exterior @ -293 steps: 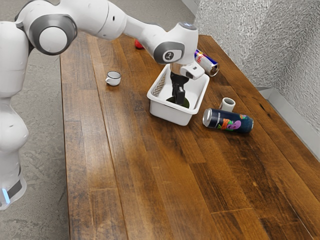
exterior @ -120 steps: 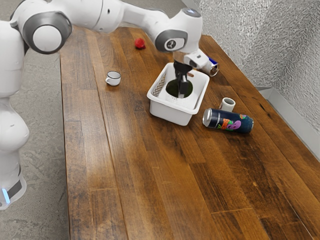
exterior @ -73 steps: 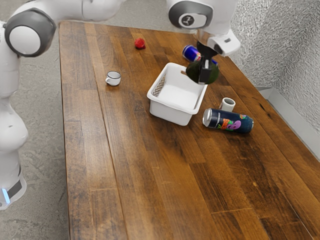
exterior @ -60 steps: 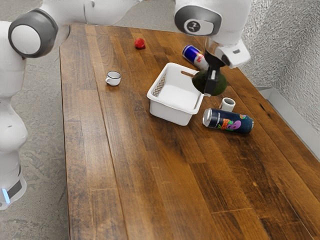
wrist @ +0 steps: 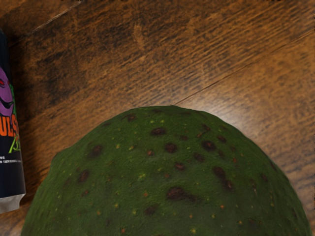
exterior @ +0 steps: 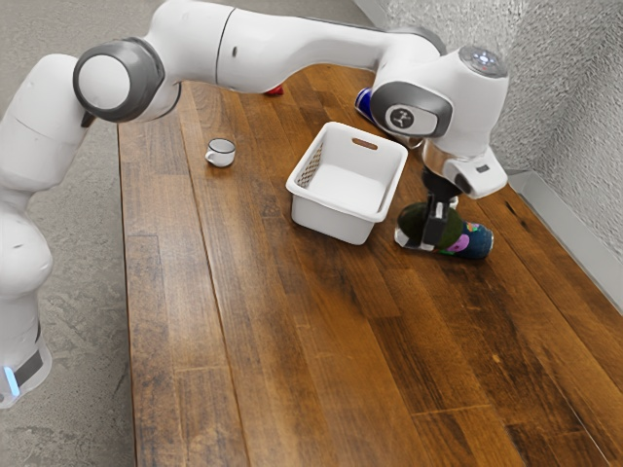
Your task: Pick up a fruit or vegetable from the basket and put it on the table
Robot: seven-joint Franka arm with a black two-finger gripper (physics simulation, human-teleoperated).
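Note:
My black gripper is in the exterior view's right half, shut on a dark green avocado. The avocado hangs beside the white basket, outside it, and covers part of a dark can lying on the table. Inside, the basket shows a bare white floor. In the wrist view the speckled avocado sits large just under my hand, with wooden table around it.
The dark can lies behind the avocado; in the wrist view the can is close beside it. A white mug, a red object and a blue can stand farther off.
Gripper and avocado rose out of the basket, passed over its rim toward the exterior view's right, and then came down near the dark can.

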